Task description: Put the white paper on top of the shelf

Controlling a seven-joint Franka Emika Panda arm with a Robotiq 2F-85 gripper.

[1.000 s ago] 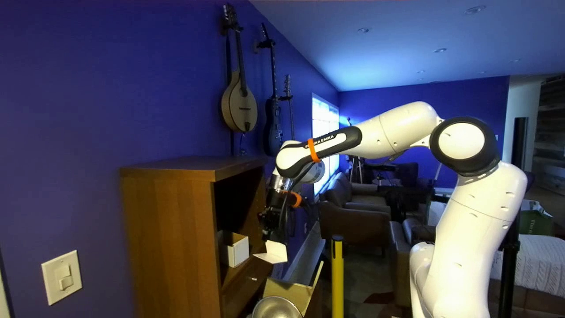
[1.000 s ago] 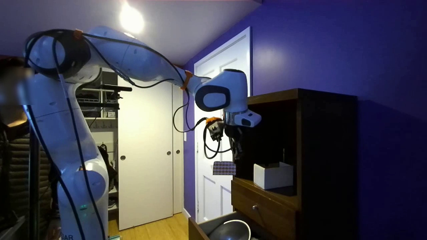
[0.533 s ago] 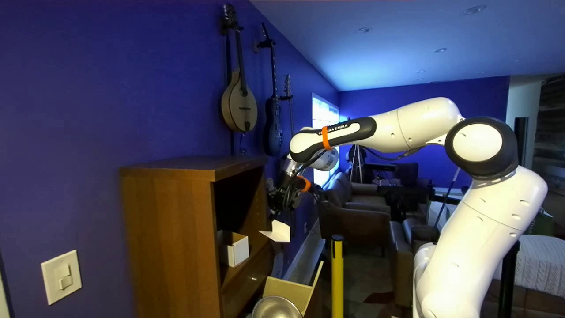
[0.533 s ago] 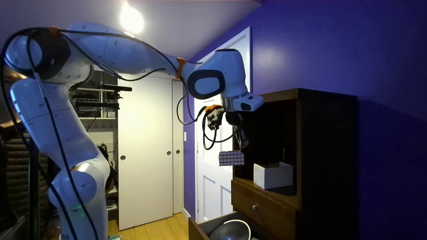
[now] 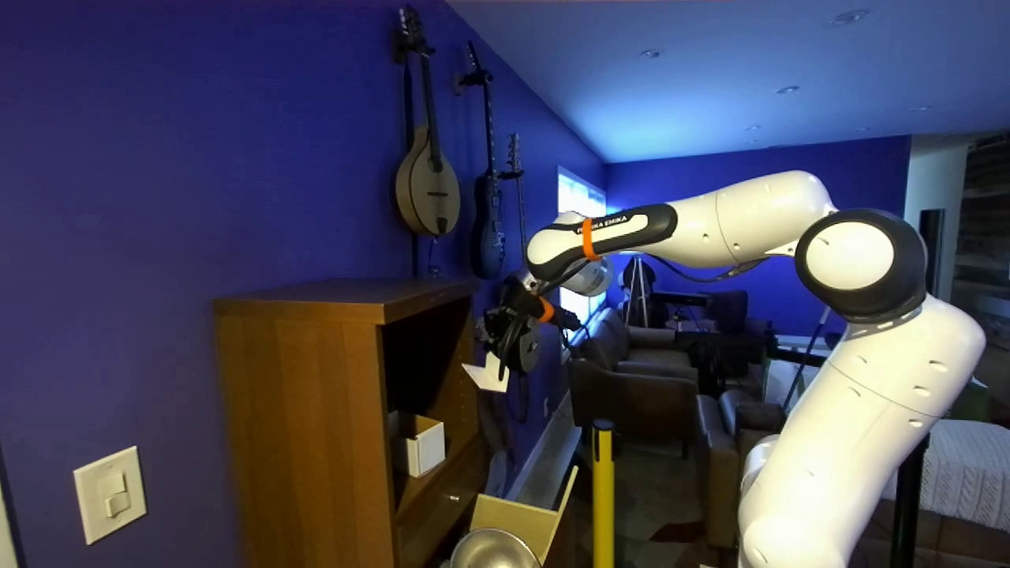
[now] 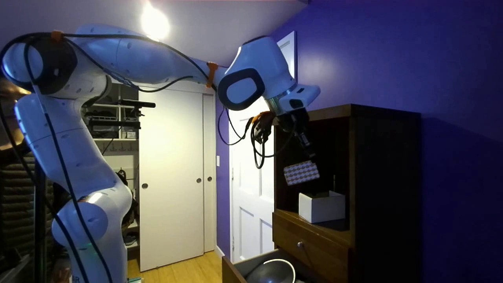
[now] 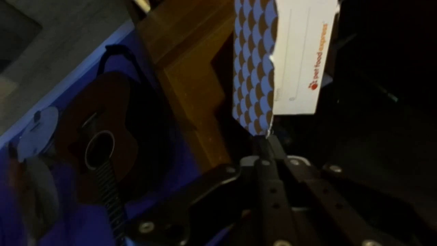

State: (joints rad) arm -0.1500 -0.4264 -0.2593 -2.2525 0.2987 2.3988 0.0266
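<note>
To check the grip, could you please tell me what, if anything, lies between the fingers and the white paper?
Nothing visible: in the wrist view the fingers pinch the white paper directly, at one end of its fold.

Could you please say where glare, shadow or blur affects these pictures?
In an exterior view, the white ceiling light is blown out and the side of the tall brown wooden cabinet nearly black; in an exterior view, the tall white window glares; in the wrist view, the folded white paper has readable print, but the long grey shape at lower left is blurred.
</note>
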